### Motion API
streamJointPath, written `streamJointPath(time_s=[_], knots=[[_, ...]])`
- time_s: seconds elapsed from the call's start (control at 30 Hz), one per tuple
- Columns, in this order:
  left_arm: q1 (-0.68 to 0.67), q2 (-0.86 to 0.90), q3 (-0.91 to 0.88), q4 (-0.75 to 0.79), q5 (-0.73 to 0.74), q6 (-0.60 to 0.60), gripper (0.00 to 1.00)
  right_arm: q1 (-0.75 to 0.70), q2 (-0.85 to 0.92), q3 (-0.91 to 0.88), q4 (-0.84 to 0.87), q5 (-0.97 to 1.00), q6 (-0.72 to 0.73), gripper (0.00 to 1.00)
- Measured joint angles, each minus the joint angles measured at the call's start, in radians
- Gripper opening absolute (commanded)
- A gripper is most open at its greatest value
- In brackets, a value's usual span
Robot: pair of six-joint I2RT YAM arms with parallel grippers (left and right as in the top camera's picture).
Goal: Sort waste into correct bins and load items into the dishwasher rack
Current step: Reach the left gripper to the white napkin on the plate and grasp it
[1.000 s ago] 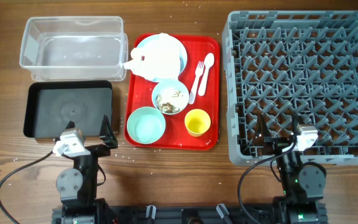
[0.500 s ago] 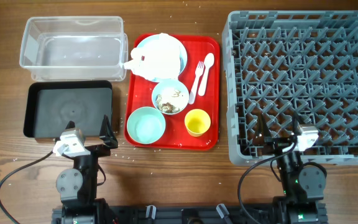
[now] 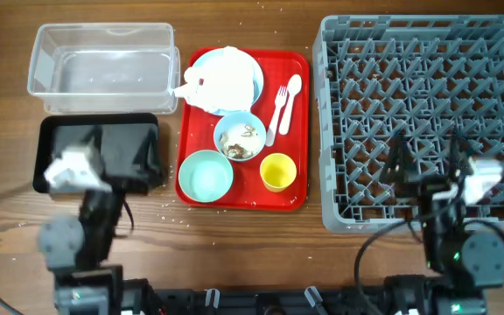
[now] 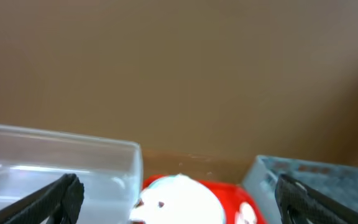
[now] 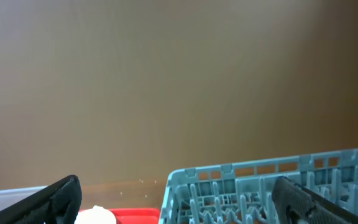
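A crumpled white napkin (image 3: 220, 79) lies on the pale blue plate (image 3: 256, 74) on the red tray (image 3: 297, 140). The pale blue bowl (image 3: 240, 136) holds brown food scraps. The mint green bowl (image 3: 206, 175), yellow cup (image 3: 278, 171), fork (image 3: 277, 109) and spoon (image 3: 290, 92) also sit on the tray. My left gripper (image 3: 125, 153) is open and empty above the black tray (image 3: 59, 140). My right gripper (image 3: 427, 157) is open and empty over the front of the grey rack (image 3: 427, 87). The clear tub (image 3: 103, 70) is empty.
The left wrist view shows the clear tub (image 4: 55, 162), the napkin (image 4: 176, 199) and the rack corner (image 4: 328, 180) between its open fingers (image 4: 179, 186). The right wrist view shows the rack's far wall (image 5: 260, 186) between its open fingers (image 5: 176, 186). Small crumbs dot the wooden table.
Both arms have lifted and swung forward from the table's front edge. The left gripper is now over the black tray, the right over the rack's front part.
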State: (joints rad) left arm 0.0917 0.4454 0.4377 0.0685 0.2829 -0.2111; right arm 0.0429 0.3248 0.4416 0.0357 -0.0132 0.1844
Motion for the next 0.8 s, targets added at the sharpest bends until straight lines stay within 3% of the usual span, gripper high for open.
streamJointPath(time_s=[0.17,0.23,0.33,0.47,0.67,0.8], knots=[[-0.021,0.368,0.402,-0.215,0.119,-0.005,1.0,0.0,0.295,0.29,-0.183,0.008,-0.012,1.0],[-0.063,0.543,0.608,-0.383,0.132,0.002,1.0,0.0,0.408,0.409,-0.293,0.008,-0.015,1.0],[-0.126,0.785,0.848,-0.558,0.093,0.014,1.0,0.0,0.571,0.565,-0.455,0.01,-0.015,1.0],[-0.232,1.149,1.149,-0.76,-0.004,0.018,1.0,0.0,0.716,0.61,-0.502,-0.009,-0.014,1.0],[-0.314,1.516,1.198,-0.674,-0.076,0.024,1.0,0.0,0.868,0.612,-0.574,-0.051,0.058,1.0],[-0.315,1.632,1.198,-0.583,-0.106,0.029,1.0,0.0,0.898,0.612,-0.581,-0.073,0.069,1.0]])
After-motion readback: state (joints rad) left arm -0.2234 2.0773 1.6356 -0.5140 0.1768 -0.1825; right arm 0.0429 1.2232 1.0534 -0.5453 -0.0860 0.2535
